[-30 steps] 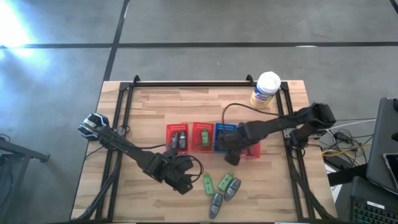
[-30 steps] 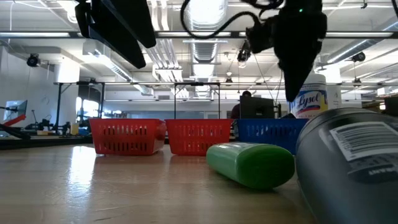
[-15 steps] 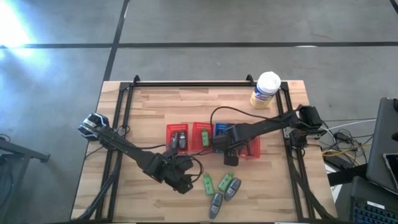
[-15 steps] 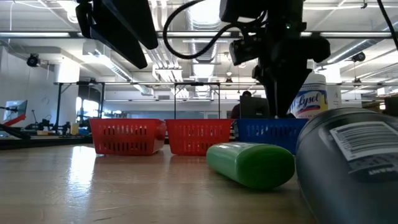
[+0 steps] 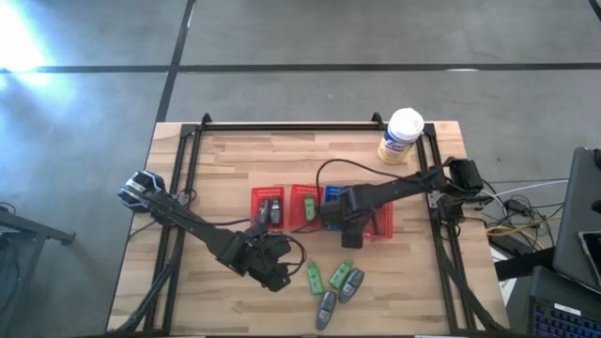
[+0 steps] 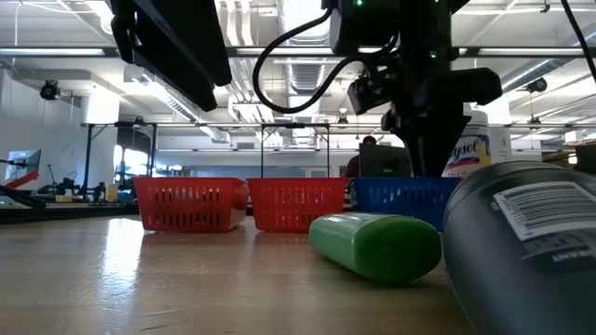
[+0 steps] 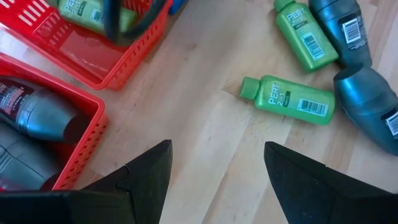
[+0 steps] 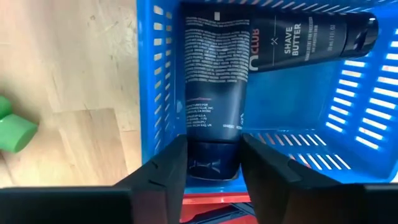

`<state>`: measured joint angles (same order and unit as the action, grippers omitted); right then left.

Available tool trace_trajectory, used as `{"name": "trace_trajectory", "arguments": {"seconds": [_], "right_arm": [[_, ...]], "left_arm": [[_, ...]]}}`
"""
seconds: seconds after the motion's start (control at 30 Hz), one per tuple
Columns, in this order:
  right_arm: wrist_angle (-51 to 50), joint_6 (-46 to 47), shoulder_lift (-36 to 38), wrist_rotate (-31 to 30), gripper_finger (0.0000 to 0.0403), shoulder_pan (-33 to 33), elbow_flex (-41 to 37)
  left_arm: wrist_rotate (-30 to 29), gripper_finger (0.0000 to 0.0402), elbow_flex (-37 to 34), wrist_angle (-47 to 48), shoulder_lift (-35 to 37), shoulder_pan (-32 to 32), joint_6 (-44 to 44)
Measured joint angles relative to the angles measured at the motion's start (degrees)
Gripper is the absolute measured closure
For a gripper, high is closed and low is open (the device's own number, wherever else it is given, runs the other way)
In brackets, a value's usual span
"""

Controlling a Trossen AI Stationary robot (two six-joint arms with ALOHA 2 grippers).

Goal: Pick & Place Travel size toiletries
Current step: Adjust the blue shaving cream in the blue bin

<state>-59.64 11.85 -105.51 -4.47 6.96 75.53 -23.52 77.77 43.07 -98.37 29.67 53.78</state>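
Note:
Several toiletries lie on the wood near the table's near edge: a green bottle (image 5: 315, 277), a second green bottle (image 5: 341, 275) and two grey oval tubes (image 5: 325, 308). In the left wrist view the green bottle (image 7: 289, 99) lies just ahead of my left gripper (image 7: 214, 180), which hovers open above bare wood beside a red basket (image 7: 81, 124). My right gripper (image 8: 211, 149) is over the blue basket (image 8: 149, 93), shut on a black tube (image 8: 214, 74). A second black tube (image 8: 305, 37), marked shave butter, lies on the basket's floor. My right gripper pinches the black tube by its cap end (image 8: 211, 163) between the two fingers (image 8: 177, 162), coming from above. The tube points away below the fingers into the blue basket. Whether its far end rests on the basket floor, I cannot tell.
Four mesh baskets stand in a row mid-table: a red basket (image 5: 268, 208) with dark tubes, a red basket (image 5: 305, 205) with a green bottle, the blue one, and another red basket (image 5: 378, 225). A yellow white-lidded canister (image 5: 401, 136) stands at the far right corner.
My right gripper has drawn its fingers closer together above the blue basket, and has come lower.

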Motion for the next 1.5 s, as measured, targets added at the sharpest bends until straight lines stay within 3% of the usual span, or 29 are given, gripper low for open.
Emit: {"name": "trace_trajectory", "arguments": {"seconds": [0.17, 0.33, 0.63, 0.77, 1.0, 1.27, 1.5], "right_arm": [[0.0, 0.1, 0.0, 0.0, 0.0308, -0.6, 0.0], [-0.6, 2.6, 1.4, 0.0, 0.0322, -0.8, 0.5], [-2.6, 23.6, 7.8, -3.3, 0.0379, -1.8, 1.9], [-2.6, 22.2, 7.9, -2.2, 0.0392, -1.5, 1.7], [-1.5, 6.3, 7.2, 1.5, 0.0323, 0.0, 0.0], [0.6, -2.1, 5.1, 1.4, 0.0213, -0.1, -1.6], [1.4, -5.3, 0.1, -1.2, 0.019, -0.1, -1.8]], "left_arm": [[0.0, 0.0142, -0.9, -0.7, 0.0, 0.0, 0.2], [0.0, 0.0142, -1.1, -1.1, 0.0, 0.0, 0.3], [0.0, 0.0142, -1.1, -1.1, 0.0, 0.0, 0.3], [0.0, 0.0142, -1.1, -1.5, 0.0, 0.0, 0.2], [0.0, 0.0142, -1.1, -1.6, 0.0, 0.0, 0.1], [-0.6, 0.0142, -1.1, -1.7, 0.0, 0.0, 0.0], [-1.1, 0.0142, -1.1, -1.7, 0.0, 0.0, 0.1]]}}
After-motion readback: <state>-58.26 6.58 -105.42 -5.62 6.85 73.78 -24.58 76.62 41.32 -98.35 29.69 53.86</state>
